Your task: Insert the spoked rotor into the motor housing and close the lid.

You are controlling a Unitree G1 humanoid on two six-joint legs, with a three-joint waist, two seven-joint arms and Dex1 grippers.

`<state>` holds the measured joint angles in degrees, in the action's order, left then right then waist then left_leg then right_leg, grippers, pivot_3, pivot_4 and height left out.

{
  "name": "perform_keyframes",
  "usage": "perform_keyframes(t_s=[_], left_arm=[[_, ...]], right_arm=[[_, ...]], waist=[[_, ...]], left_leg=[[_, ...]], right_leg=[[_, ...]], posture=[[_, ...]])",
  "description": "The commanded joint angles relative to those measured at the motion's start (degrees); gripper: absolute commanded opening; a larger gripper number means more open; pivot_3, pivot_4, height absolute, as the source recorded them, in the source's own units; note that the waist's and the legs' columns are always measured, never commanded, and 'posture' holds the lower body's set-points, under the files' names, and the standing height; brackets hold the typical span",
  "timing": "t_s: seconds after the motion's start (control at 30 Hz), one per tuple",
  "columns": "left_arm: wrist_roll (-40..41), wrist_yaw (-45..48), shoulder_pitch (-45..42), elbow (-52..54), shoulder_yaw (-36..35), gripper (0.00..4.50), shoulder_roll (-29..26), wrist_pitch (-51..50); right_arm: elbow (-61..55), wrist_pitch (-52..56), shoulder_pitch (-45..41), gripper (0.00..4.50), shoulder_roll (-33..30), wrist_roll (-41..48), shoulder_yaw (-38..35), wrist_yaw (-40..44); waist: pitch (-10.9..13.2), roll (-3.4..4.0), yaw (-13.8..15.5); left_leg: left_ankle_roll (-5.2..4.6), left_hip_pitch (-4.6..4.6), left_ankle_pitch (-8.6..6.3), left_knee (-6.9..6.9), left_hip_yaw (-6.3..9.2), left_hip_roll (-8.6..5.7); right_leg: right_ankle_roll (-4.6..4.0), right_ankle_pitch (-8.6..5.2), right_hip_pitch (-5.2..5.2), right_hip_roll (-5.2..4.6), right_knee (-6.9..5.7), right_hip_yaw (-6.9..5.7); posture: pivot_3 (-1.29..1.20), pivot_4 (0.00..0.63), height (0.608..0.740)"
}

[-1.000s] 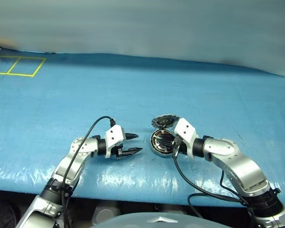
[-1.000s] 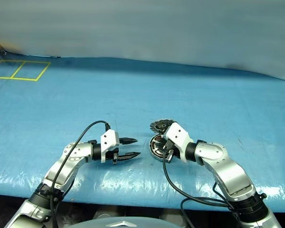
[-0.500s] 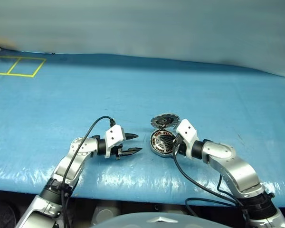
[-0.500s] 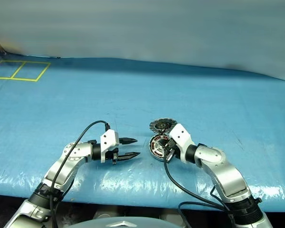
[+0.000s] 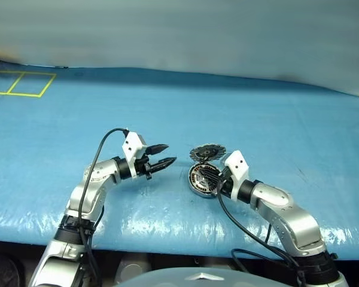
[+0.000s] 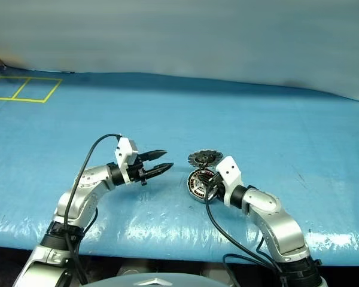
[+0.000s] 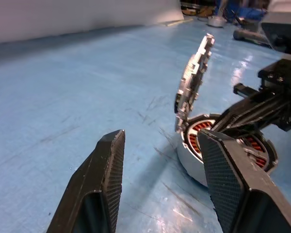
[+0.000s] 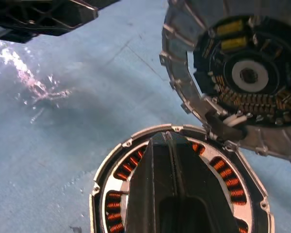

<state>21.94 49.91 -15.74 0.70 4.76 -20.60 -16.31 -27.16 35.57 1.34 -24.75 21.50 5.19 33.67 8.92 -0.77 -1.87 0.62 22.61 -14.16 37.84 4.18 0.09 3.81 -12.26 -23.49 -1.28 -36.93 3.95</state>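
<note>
The motor housing point(image 5: 198, 179), a silver cup with copper windings point(image 8: 115, 200), lies flat on the blue sheet. Behind it the lid point(image 5: 207, 152) stands tilted up on edge against the housing's far rim, its dark inner face point(image 8: 242, 73) turned toward my right wrist. My right gripper point(image 5: 212, 177) is shut, and its fingers point(image 8: 167, 184) lie across the middle of the housing. The spoked rotor is partly hidden. My left gripper point(image 5: 169, 153) hovers open and empty just left of the housing, pointing at it, and its fingers point(image 7: 104, 184) frame the lid point(image 7: 191, 87).
A blue plastic sheet point(image 5: 257, 119) covers the table. Yellow tape squares point(image 5: 21, 82) mark its far left corner. The table's front edge point(image 5: 167, 239) runs close under both arms. A pale wall rises behind the table.
My left gripper has risen, moved forward and rolled. My right wrist has turned a little while its shut fingers stay on the housing. More of the lid shows now.
</note>
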Motion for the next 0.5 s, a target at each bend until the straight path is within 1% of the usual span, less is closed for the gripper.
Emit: perform_keyframes(t_s=[0.03,0.1,0.17,0.3,0.5], left_arm=[[3.41,-1.95,-3.62,-2.03,-3.48,2.55,2.04,-1.66],[6.66,-3.1,-6.48,-4.98,-5.68,2.55,4.67,-4.06],[6.63,-2.57,-8.66,-7.24,-5.3,2.55,5.78,-4.71],[1.16,-0.73,-14.09,-15.38,-1.01,2.55,7.1,-1.07],[-2.73,5.05,-22.39,-26.25,3.19,2.55,10.09,2.88]], right_arm=[[-6.82,0.72,1.64,0.01,-0.26,4.38,-2.75,0.41],[-9.43,1.29,3.77,0.01,-1.04,5.76,-3.3,0.41],[-11.66,1.82,5.89,0.01,-1.8,6.79,-3.62,0.36],[-15.23,1.51,11.25,0.01,-1.73,8.06,-5.34,-1.68],[-16.5,-0.49,19.8,0.01,-0.13,6.07,-8.33,-6.58]], waist=[[0.0,0.0,0.03],[0.0,-0.01,0.31],[0.0,-0.01,0.49],[0.0,-0.02,0.44],[0.01,-0.02,0.45]], left_leg=[[0.0,0.0,0.0,0.0,0.02,0.0],[0.0,0.01,0.0,0.0,0.06,-0.02],[0.0,0.03,0.0,0.0,0.08,-0.04],[0.0,0.07,0.0,0.01,0.06,-0.07],[0.0,0.08,0.0,0.02,0.02,-0.07]], right_leg=[[0.0,0.0,0.01,0.01,0.0,-0.03],[0.0,0.0,0.03,0.0,0.01,-0.04],[0.0,-0.01,0.03,0.0,0.03,-0.04],[0.01,-0.01,0.02,0.0,0.06,-0.02],[-0.07,-0.06,0.02,0.0,0.07,0.01]], posture=[[0.0,0.15,0.74],[0.0,0.15,0.74],[0.0,0.15,0.74],[0.0,0.15,0.74],[0.0,0.15,0.74]])
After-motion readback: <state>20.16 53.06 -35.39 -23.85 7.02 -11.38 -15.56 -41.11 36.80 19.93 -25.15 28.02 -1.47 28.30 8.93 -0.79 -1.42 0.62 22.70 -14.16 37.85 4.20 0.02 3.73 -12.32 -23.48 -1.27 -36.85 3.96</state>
